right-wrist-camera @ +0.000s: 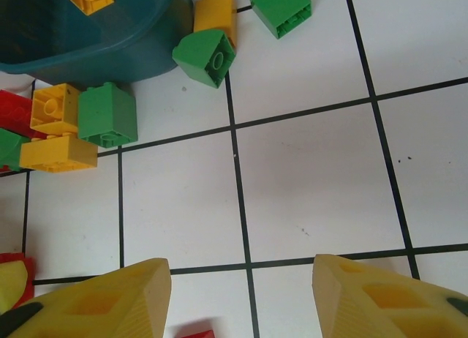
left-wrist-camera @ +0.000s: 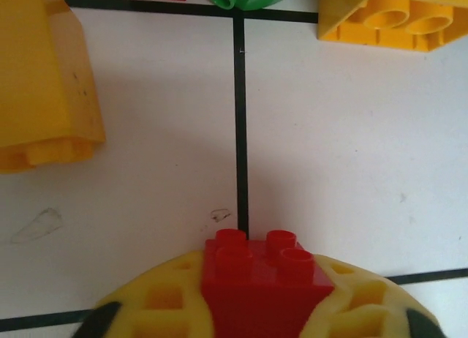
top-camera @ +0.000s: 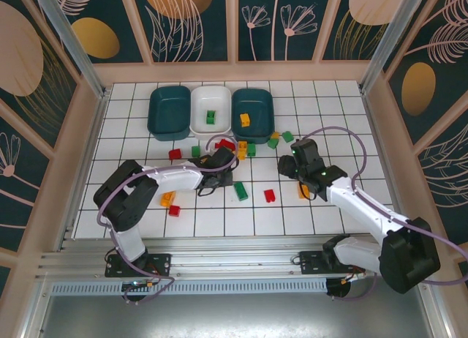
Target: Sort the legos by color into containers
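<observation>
From above, 3 tubs stand in 1 row at the far side of the tiled table (top-camera: 329,104): the left teal tub (top-camera: 169,111), the white tub (top-camera: 210,100) and the right teal tub (top-camera: 256,104). The white tub holds 1 green brick (top-camera: 210,117), and the right teal tub holds 1 orange-yellow brick (top-camera: 245,119). More legos lie scattered in front of the tubs. In the left wrist view, the left claw (left-wrist-camera: 263,301) pinches 1 red brick (left-wrist-camera: 265,279) with 4 studs, low over the tiles. In the right wrist view, the right claw (right-wrist-camera: 241,294) stands spread over bare tile and holds nothing. 3 whole green legos (right-wrist-camera: 206,56) lie near the right teal tub.
</observation>
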`<action>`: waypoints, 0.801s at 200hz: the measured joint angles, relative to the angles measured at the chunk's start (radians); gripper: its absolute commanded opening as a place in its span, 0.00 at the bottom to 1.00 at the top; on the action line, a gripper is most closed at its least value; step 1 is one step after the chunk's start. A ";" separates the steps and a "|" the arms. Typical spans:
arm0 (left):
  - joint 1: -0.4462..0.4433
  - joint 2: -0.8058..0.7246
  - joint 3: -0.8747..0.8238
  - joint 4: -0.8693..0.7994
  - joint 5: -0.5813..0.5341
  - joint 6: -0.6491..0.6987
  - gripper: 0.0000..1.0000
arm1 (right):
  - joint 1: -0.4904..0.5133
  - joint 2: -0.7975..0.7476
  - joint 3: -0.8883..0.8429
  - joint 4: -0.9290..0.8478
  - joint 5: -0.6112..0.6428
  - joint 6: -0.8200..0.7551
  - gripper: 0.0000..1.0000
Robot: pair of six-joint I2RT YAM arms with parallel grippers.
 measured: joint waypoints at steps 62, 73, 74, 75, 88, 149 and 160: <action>0.096 -0.286 0.107 -0.135 -0.074 0.093 0.00 | 0.000 -0.002 0.000 0.017 -0.036 0.001 0.53; 0.163 -0.311 0.150 -0.144 -0.076 0.119 0.00 | 0.001 0.005 0.000 0.026 -0.046 0.001 0.53; 0.175 -0.313 0.156 -0.145 -0.074 0.124 0.00 | 0.001 0.006 0.000 0.026 -0.047 0.001 0.53; 0.181 -0.314 0.159 -0.145 -0.072 0.125 0.00 | 0.001 0.007 0.000 0.027 -0.047 0.001 0.53; 0.280 -0.312 0.211 -0.148 -0.067 0.157 0.00 | 0.005 0.014 0.000 0.032 -0.054 0.002 0.53; 0.631 0.001 0.445 -0.167 0.040 0.232 0.00 | 0.068 0.042 0.010 0.039 -0.058 0.016 0.53; 0.663 0.092 0.510 -0.175 0.064 0.240 0.00 | 0.077 0.043 0.014 0.038 -0.058 0.016 0.53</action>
